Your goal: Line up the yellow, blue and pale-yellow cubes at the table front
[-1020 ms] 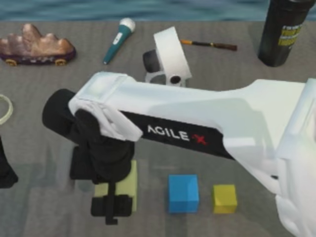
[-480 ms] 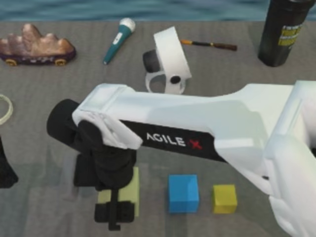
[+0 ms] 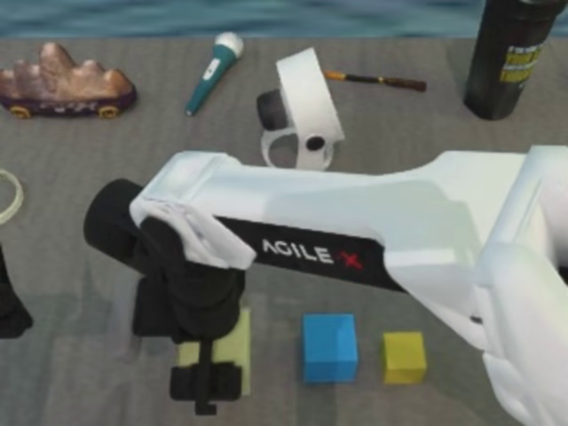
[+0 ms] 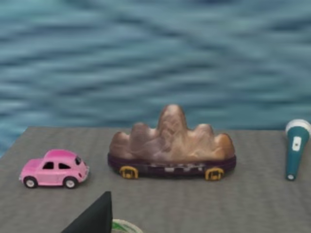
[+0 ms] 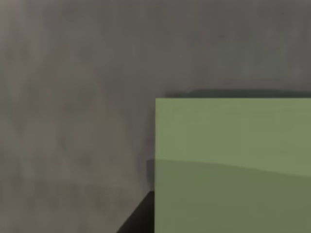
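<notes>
Pale-yellow cube (image 3: 232, 348) sits squarely at the counter (image 3: 89, 177) front under the right gripper (image 3: 206, 383); whether it's clamped, I cannot tell. Blue cube (image 3: 329, 347), yellow cube (image 3: 404, 357) line up rightward, gaps between.

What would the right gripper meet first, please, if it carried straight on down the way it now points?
Most likely the large pale yellow-green cube beneath the right gripper; it fills the lower right of the right wrist view. Whether they touch already is unclear.
</notes>
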### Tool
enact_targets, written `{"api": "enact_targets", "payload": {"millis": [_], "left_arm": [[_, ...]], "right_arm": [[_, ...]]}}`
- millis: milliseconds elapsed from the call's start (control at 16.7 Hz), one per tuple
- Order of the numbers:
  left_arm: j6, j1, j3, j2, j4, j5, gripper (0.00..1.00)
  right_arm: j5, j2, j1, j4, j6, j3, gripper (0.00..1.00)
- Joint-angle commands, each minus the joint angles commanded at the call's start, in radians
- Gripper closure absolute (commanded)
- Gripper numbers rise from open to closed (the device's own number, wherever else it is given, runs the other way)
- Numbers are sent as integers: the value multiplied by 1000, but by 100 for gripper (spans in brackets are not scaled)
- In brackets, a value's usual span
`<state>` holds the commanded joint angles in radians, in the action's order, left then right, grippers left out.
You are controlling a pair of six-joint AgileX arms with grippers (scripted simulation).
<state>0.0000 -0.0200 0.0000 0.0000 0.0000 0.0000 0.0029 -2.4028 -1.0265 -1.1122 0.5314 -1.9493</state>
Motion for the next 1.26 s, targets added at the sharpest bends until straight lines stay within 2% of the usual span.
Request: {"api": "enact_targets", "payload": {"millis": [120,180,780,1260], "left_arm": [[0,0,0,0,0,0,0],[0,0,0,0,0,0,0],[0,0,0,0,0,0,0],[0,0,0,0,0,0,0]], "right_arm": [[0,0,0,0,0,0,2],[0,0,0,0,0,0,0],[0,1,-2,-17,3,-17,0],[0,33,-6,-253,2,-220,0]]}}
